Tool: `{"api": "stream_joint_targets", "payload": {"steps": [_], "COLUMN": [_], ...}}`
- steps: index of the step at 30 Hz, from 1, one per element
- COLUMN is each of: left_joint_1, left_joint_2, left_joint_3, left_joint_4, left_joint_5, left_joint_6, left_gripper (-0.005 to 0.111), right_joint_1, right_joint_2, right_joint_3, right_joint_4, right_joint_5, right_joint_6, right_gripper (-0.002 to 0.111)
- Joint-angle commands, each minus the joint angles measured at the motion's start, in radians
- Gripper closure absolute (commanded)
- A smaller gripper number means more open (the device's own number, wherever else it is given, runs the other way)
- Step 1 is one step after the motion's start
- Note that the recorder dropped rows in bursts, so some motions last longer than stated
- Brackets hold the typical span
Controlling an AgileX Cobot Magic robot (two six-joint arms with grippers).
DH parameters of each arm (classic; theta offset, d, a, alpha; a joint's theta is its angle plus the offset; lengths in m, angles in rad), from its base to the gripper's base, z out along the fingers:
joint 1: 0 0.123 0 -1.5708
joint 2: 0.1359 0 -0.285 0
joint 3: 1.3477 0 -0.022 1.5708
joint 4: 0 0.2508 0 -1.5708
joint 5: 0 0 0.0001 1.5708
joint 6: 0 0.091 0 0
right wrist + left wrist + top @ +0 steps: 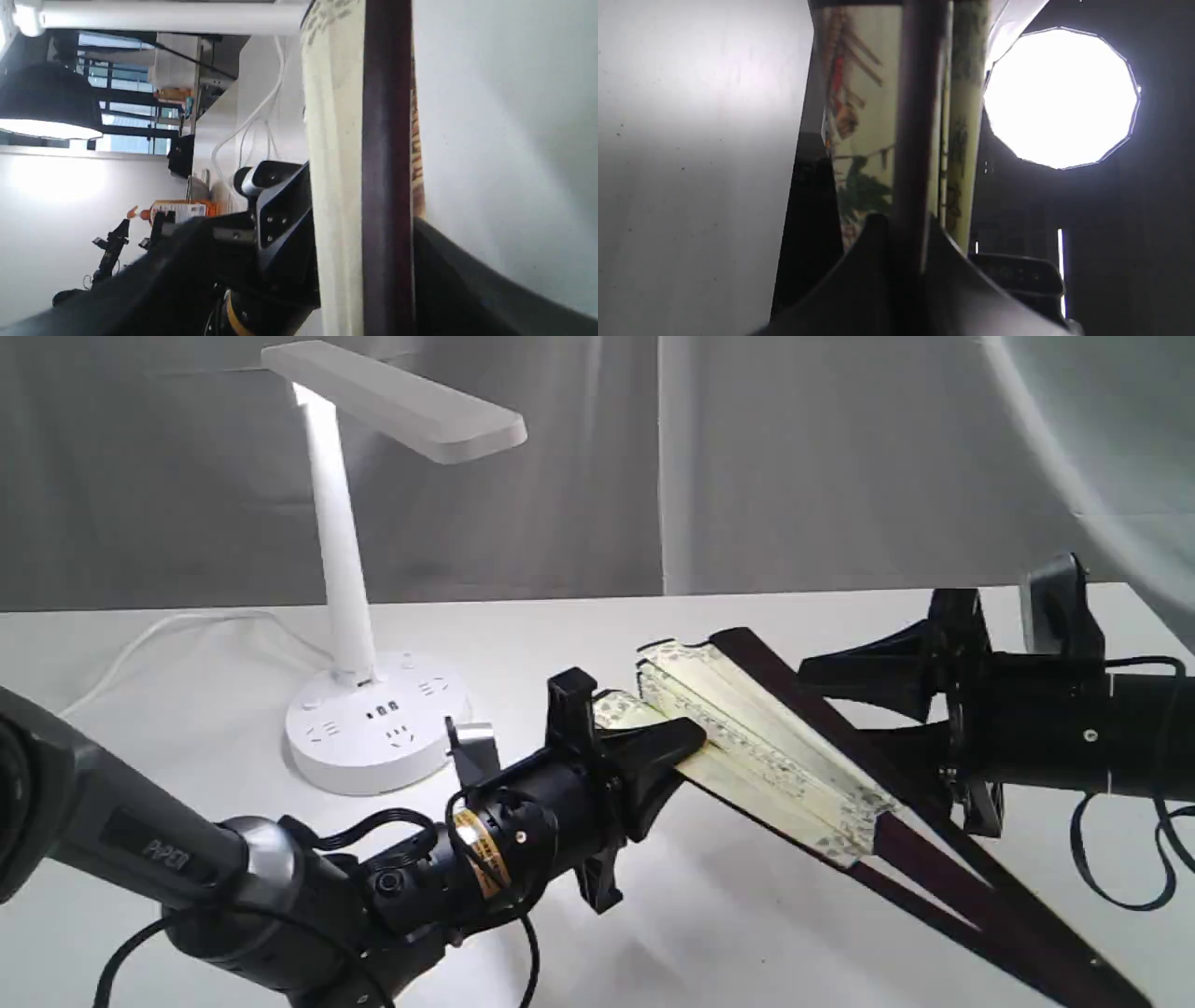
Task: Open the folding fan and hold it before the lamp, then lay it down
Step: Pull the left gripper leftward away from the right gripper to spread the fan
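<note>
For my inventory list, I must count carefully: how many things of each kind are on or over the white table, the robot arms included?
lamp: 1
folding fan: 1
robot arms: 2, the left arm and the right arm
Total: 4

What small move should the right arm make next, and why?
Probably close the right gripper on the maroon guard between its open jaws. The left gripper is shut on the other side of the folding fan, and the pleats are barely spread, so both guards seem to need holding before the arms can pull them apart.
</note>
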Motion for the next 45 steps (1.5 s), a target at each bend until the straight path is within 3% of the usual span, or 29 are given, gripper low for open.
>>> {"api": "stream_joint_targets", "payload": {"steps": [1,12,18,24,30,35,45], "left_joint_1": [-0.003,0.002,0.102,0.175,0.171,0.171,0.171], "left_joint_2": [-0.017,-0.017,-0.035,-0.093,-0.104,-0.104,-0.104], "left_joint_3": [0.0,0.0,-0.005,-0.005,-0.005,-0.005,-0.005], "left_joint_4": [0.053,0.172,0.339,0.397,0.445,0.57,0.582], "left_joint_5": [0.002,0.002,0.002,0.002,0.002,0.002,0.002], "left_joint_6": [-0.008,-0.043,-0.066,-0.062,-0.054,-0.054,-0.054], "left_gripper": [0.107,0.107,0.107,0.107,0.107,0.107,0.107], "right_joint_1": [-0.008,0.0,0.0,0.0,0.01,0.012,0.031], "right_joint_2": [0.001,0.17,0.182,0.182,0.182,0.182,0.184], "right_joint_3": [-0.021,-0.075,-0.075,-0.075,-0.075,-0.075,-0.075], "right_joint_4": [0.047,0.055,0.055,0.055,0.055,0.055,-0.037], "right_joint_5": [-0.001,0.093,0.093,0.093,0.093,0.093,0.093], "right_joint_6": [-0.003,0.011,-0.004,-0.01,-0.017,-0.017,-0.009], "right_gripper": [0.051,0.051,0.051,0.051,0.051,0.051,0.054]}}
